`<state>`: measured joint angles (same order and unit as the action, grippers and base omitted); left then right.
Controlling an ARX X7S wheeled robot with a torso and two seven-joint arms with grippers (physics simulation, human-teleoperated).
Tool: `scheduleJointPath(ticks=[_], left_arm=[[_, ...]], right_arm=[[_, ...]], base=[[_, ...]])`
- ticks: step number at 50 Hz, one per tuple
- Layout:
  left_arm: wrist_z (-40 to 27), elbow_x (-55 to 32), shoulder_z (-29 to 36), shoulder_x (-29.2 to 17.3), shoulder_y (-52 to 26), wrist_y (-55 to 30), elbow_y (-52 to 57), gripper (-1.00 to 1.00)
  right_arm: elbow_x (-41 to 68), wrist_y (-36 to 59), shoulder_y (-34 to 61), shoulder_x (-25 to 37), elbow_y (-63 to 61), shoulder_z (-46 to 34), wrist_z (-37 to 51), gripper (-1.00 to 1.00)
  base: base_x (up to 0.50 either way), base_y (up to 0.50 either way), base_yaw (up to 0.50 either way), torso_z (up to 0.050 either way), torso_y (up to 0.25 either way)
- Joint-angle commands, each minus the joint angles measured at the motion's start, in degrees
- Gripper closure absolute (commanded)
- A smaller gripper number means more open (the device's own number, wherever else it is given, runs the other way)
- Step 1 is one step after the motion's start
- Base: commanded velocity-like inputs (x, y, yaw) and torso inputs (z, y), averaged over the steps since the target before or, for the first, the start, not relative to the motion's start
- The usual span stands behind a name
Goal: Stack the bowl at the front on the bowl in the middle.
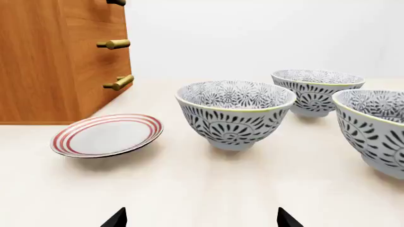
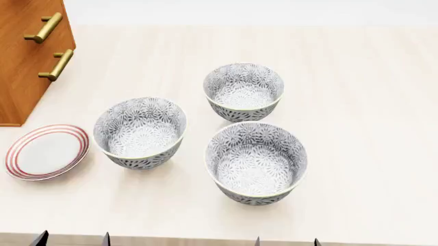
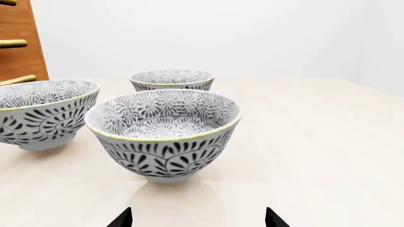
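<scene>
- Front bowl [image 2: 256, 163] near the surface's [image 2: 362, 102] front edge, upright, empty, just beside the other two.
- Middle bowl [image 2: 140, 132] toward the left edge, next to the red-ringed plate [image 2: 46, 151]; third bowl [image 2: 243, 91] farther back.
- Right tool [image 3: 197, 218] low before the front bowl, tips spread apart, gripping nothing; left tool [image 1: 200, 218] likewise spread and empty.
- Best to pinch one rim wall, lift clear of neighbouring rims, centre above the middle bowl, lower level.

Bright, even light (soft shadows only), sharp throughout.
</scene>
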<state>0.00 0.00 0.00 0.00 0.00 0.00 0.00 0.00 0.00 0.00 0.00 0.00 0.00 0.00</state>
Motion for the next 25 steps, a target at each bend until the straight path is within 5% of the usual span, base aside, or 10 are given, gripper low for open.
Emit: scheduleJointPath(ticks=[1,19,25], left_arm=[[-1.7,-1.4,1.7,-1.4,-0.05,0.26,-0.27,-1.0],[-2.75,-5.13,4.47,-3.68,0.62,-1.63,2.98,-1.0],[-4.5,-9.27,2.84,-5.17,-4.11,-18.4,15.78,-1.0]], right_arm=[[0.61,0.0,-0.03,0.61,-0.03,-0.81,0.8,-1.0],[3.41,1.89,-1.1,3.22,-4.31,-3.64,4.18,-1.0],[6.71,17.75,1.96,4.84,-18.12,-2.44,4.96,-1.0]], base=[[0.0,0.0,0.0,0.0,0.0],[0.0,0.0,0.0,0.0,0.0],[0.0,0.0,0.0,0.0,0.0]])
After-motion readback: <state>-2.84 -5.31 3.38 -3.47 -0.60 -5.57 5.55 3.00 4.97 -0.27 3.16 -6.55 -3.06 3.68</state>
